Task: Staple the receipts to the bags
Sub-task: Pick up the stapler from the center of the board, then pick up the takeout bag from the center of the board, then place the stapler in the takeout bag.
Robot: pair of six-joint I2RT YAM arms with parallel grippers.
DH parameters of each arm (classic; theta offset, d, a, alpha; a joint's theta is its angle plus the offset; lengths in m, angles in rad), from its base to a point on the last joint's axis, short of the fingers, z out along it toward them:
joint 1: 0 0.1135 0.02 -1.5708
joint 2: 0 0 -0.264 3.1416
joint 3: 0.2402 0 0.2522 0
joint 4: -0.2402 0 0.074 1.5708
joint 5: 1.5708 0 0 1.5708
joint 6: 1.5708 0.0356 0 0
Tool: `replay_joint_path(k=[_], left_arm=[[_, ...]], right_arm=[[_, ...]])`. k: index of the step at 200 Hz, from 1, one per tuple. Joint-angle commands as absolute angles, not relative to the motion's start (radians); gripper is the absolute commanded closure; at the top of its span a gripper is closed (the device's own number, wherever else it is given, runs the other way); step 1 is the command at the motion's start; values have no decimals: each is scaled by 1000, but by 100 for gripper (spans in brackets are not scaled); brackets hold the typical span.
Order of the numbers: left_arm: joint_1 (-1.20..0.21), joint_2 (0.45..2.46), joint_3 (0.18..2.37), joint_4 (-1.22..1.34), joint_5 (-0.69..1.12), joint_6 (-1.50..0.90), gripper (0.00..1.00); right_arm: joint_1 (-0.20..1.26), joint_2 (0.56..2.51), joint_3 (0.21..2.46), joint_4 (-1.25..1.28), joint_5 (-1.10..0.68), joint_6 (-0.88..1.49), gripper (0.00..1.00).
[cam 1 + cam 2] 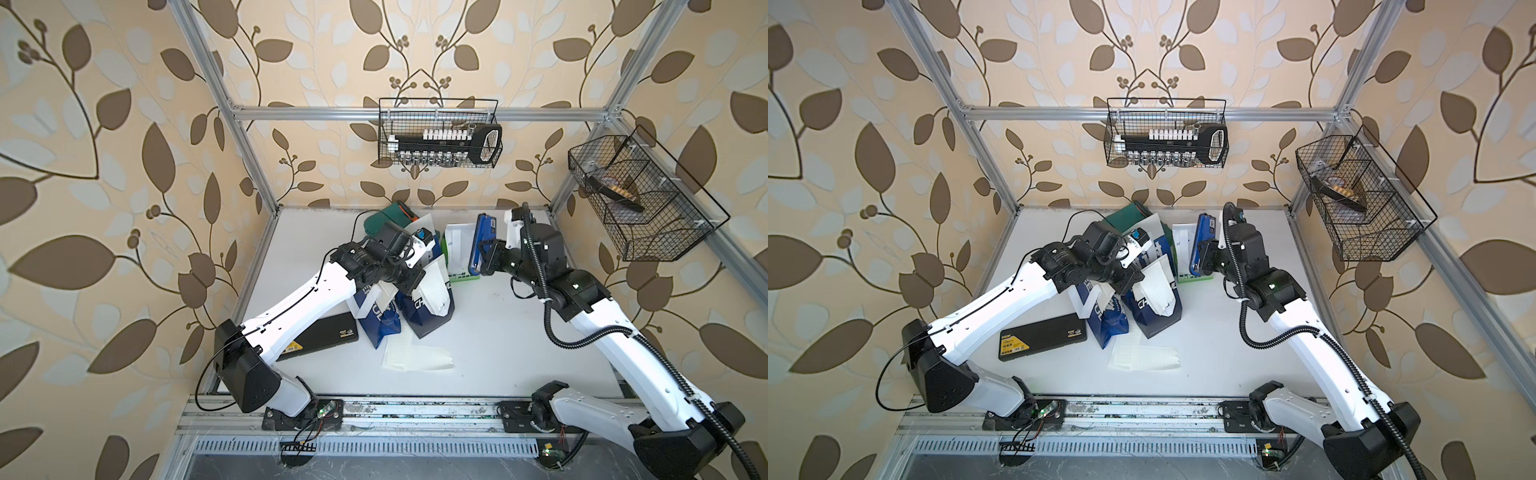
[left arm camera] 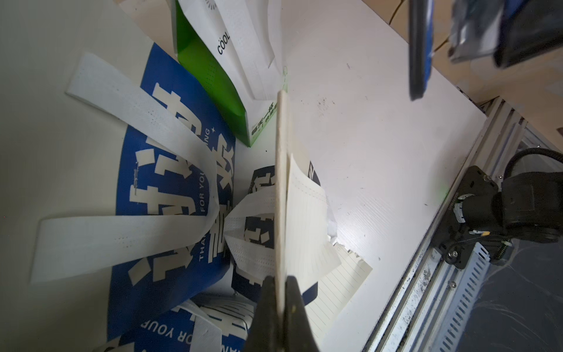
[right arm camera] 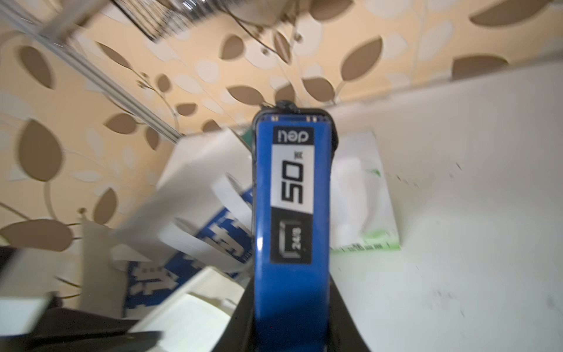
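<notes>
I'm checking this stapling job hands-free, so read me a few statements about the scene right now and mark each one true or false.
1. The right tool grips a blue stapler. True.
2. The left tool is open and empty. False: it is shut on a pale paper edge.
3. The flat black box with a yellow label hangs in a wire basket. False: it lies on the table.
4. White receipts lie loose on the table beside the navy bags. True.
5. Every bag is navy. False: one is a green-and-white bag.
</notes>
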State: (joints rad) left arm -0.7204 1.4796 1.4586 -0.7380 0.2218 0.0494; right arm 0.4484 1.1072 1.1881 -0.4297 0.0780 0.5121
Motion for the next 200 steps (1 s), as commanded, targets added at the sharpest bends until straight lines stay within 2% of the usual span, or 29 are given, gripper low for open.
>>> replay_joint_path(k=[1, 66, 116, 141, 200], left_arm=[[-728, 1497, 1466, -777, 270, 51, 100], [-728, 1497, 1475, -741, 327, 16, 100], [-727, 1519, 1486, -735, 326, 8, 100], [-727, 1519, 1496, -731, 327, -3, 100], [-724, 1514, 1517, -676, 360, -57, 100]], right_arm=[[510, 1155, 1199, -196, 85, 475, 100], [602, 1264, 1207, 33, 90, 447, 100], [625, 1273, 1223, 63, 72, 405, 100], [625, 1303, 1280, 0, 97, 376, 100], [636, 1253, 1170, -38, 83, 448, 100]])
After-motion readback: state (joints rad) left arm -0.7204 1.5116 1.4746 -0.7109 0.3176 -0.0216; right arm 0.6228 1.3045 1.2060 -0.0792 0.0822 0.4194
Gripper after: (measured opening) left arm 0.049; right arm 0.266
